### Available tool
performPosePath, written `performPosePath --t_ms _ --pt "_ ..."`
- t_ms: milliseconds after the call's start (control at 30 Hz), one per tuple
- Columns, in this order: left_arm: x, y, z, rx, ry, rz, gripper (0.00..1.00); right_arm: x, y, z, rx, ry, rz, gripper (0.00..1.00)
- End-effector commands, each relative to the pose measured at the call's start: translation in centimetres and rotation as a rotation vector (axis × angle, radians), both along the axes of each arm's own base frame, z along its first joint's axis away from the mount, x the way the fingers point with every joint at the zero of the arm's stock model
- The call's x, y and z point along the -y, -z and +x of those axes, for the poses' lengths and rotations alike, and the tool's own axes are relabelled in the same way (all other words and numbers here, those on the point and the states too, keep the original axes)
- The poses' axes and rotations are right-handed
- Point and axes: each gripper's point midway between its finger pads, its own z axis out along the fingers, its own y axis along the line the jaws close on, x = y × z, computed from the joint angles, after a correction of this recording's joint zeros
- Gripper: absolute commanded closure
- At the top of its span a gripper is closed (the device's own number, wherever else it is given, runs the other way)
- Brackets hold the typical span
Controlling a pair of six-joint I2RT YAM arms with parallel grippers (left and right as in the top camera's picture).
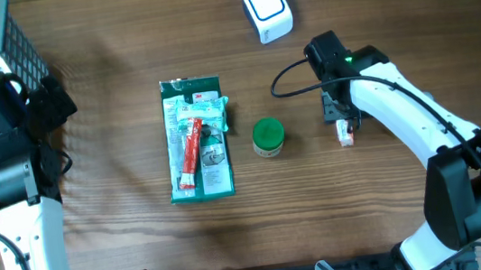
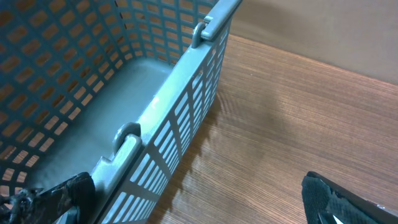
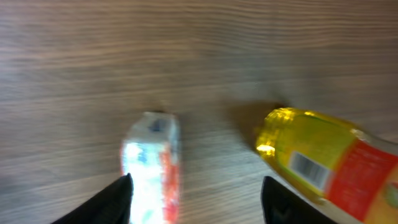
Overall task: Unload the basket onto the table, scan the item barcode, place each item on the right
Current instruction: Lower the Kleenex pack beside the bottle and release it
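A small white and red item [image 3: 152,165] lies flat on the wooden table, just inside my right gripper's left finger [image 3: 118,199]. My right gripper [image 3: 198,199] hangs open over it, and nothing is held between the fingers. In the overhead view the same item [image 1: 345,132] lies just below the right gripper [image 1: 340,116]. The white scanner [image 1: 264,9] stands at the back of the table. A yellow jar with a barcode label [image 3: 323,158] lies to the right in the right wrist view. My left gripper [image 2: 196,202] is wide open beside the basket, empty.
A blue-grey mesh basket [image 2: 168,106] stands at the far left, its wall between my left fingers. A green package with a red tube on it [image 1: 195,138] lies mid-table. The green-capped jar [image 1: 268,137] stands beside the package.
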Motion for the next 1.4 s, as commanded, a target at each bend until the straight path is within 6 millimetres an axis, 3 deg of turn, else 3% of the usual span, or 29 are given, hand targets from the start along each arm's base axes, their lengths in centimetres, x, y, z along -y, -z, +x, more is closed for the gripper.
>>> performPosePath --t_ms 0,267,433,567,633,733,900,1133,1200,1300,1367 --pt "0.9 4.8 -0.6 -0.119 0.011 -0.099 0.00 -3.5 1.1 -0.6 -0.049 -0.009 0.211 0.23" --pt "0.9 4.8 -0.6 -0.119 0.011 -0.099 0.00 -6.0 -0.2 0.5 -0.008 -0.032 0.343 0.20" --pt "0.9 4.8 -0.6 -0.119 0.011 -0.099 0.00 -10.9 -1.8 0.0 -0.041 -0.141 0.614 0.21" --pt "0.9 4.8 -0.6 -0.119 0.011 -0.099 0.00 -12.0 -1.9 -0.2 -0.041 -0.167 0.631 0.21" --pt "0.9 4.8 -0.6 -0.119 0.011 -0.099 0.00 -11.5 -1.4 -0.8 -0.059 -0.156 0.596 0.22" --pt "0.9 4.8 -0.6 -0.119 0.011 -0.099 0.00 -8.4 1.1 -1.8 -0.069 -0.021 0.438 0.24" --pt "0.9 4.8 -0.6 -0.119 0.011 -0.099 0.00 -3.7 5.1 -2.7 -0.015 0.038 0.221 0.22" --pt "0.9 4.8 -0.6 -0.119 0.011 -0.099 0.00 1.7 4.9 -3.5 -0.026 0.194 0.084 0.22" --pt "0.9 4.8 -0.6 -0.119 0.011 -0.099 0.00 1.2 4.0 -2.8 -0.027 0.156 0.129 0.22" --pt "0.9 4.8 -0.6 -0.119 0.011 -0.099 0.00 -1.5 1.2 -1.1 0.001 0.049 0.257 0.22" --pt "0.9 4.8 -0.6 -0.119 0.011 -0.099 0.00 -3.5 -2.0 0.0 0.047 0.027 0.371 0.22"
